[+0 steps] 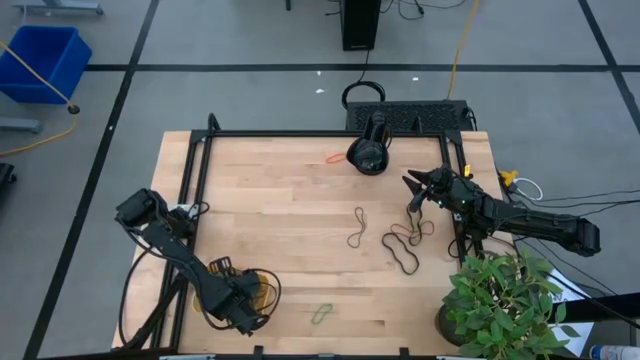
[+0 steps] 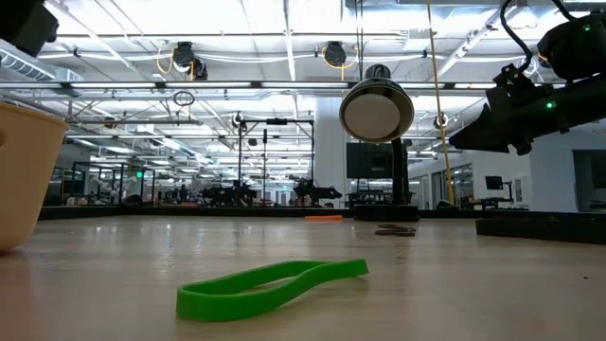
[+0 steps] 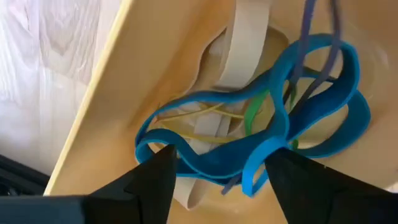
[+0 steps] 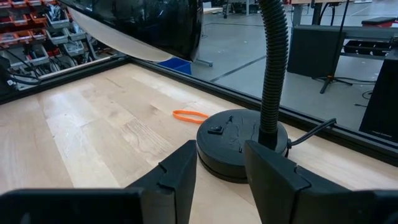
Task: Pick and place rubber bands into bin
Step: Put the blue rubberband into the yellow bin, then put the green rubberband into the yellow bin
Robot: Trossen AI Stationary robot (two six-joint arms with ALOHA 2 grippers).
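The orange-yellow bin point(image 1: 268, 285) stands at the table's near left, and my left gripper point(image 1: 248, 308) hangs over it, pointing down. In the left wrist view the gripper point(image 3: 221, 155) is open. A blue rubber band point(image 3: 311, 106) lies between its fingertips on the bin's floor, over cream, yellow and green bands. On the table lie a green band point(image 1: 321, 314), a brown band point(image 1: 357, 228), a black and red tangle point(image 1: 405, 245) and an orange band point(image 1: 335, 157). My right gripper point(image 1: 412, 185) waits open above the table's right side, holding nothing. My left gripper's open fingers point(image 3: 155, 177) stand on either side of the blue band's near loops point(image 3: 205, 165), coming from above. The band lies slack in the bin. I cannot tell whether the fingers touch it.
A black gooseneck lamp point(image 1: 370, 152) stands at the table's far edge, the orange band point(image 4: 189, 116) beside its base. A potted plant point(image 1: 500, 300) fills the near right corner. Black frame rails run along the left and far edges.
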